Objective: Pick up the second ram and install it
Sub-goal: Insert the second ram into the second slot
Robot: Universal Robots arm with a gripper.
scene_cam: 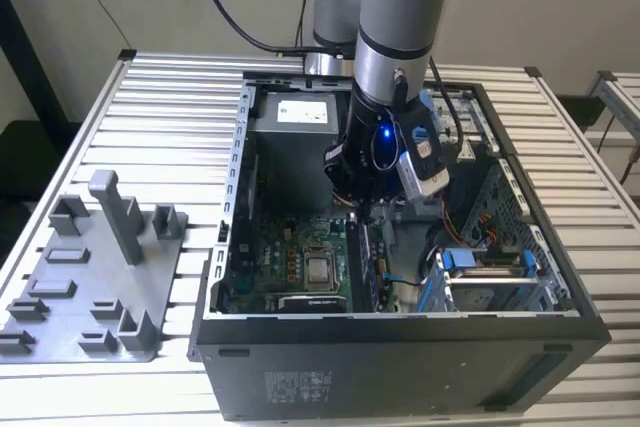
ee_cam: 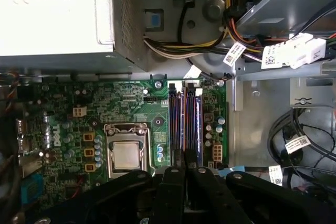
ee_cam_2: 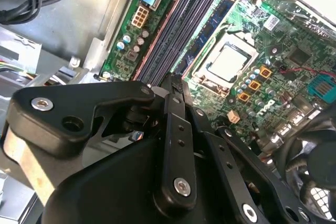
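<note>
— Any labels?
— White tags on cables; print unreadable.
— Pincer (ee_cam: 179, 167)?
— Pressed together above the memory slots (ee_cam: 184, 121); the second ram (ee_cam: 198, 124) sits seated there, near the drive cage wall (ee_cam: 237, 95).

slatted table (scene_cam: 150, 107), computer case (scene_cam: 400, 367), grey tray (scene_cam: 90, 277)

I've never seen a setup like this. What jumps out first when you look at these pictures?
The robot arm plunging into an open computer case on a slatted metal table catches the eye first. Inside, in the first wrist view, the gripper hangs over the green motherboard, right at the memory slots beside the silver processor. On the exterior view's left stands a grey plastic tray.
</note>
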